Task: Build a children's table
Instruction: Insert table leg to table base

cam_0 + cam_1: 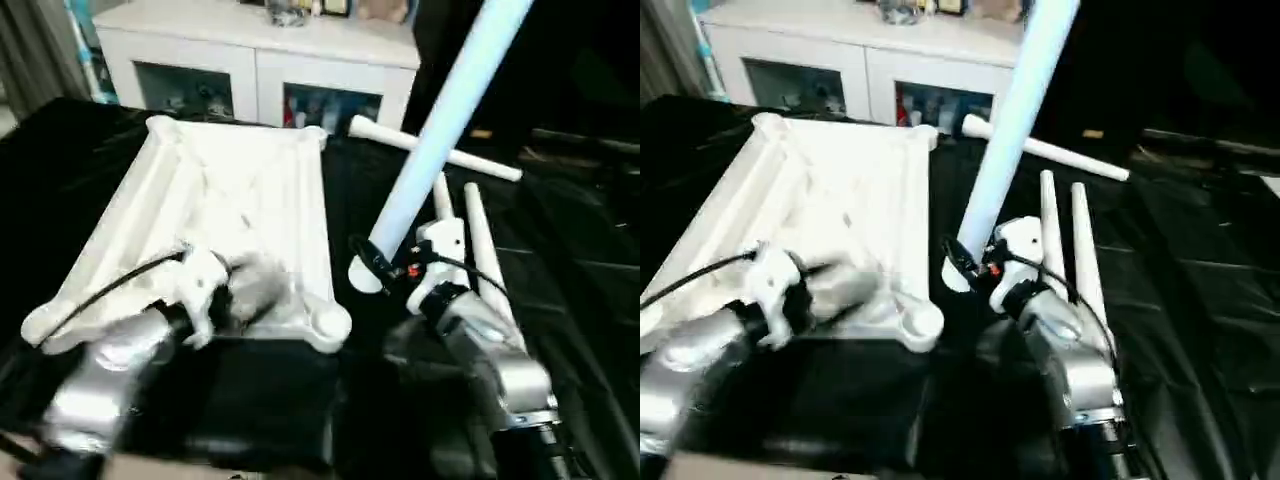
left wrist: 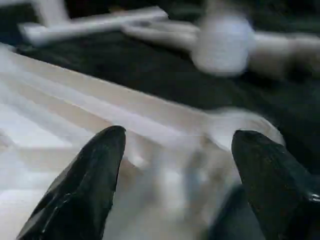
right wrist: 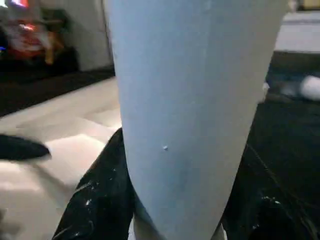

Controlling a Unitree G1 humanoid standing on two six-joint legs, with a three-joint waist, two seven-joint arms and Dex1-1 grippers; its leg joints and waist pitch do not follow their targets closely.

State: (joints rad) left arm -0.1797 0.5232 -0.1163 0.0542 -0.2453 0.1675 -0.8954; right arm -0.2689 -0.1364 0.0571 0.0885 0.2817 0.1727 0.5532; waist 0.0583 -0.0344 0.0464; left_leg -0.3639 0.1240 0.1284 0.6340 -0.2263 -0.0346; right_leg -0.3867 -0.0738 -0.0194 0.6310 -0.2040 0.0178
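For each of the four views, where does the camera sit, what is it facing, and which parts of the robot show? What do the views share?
Left eye view: on the head, facing forward and down at the tabletop; both silver forearms show.
Right eye view: beside it, same scene, with the right gripper shut on a raised leg.
Left wrist view: on the left wrist, looking along the open left gripper over the tabletop's ribbed underside.
Right wrist view: on the right wrist, facing the held leg close up.
Shared: both eye views and both wrist views show the tabletop and the held leg.
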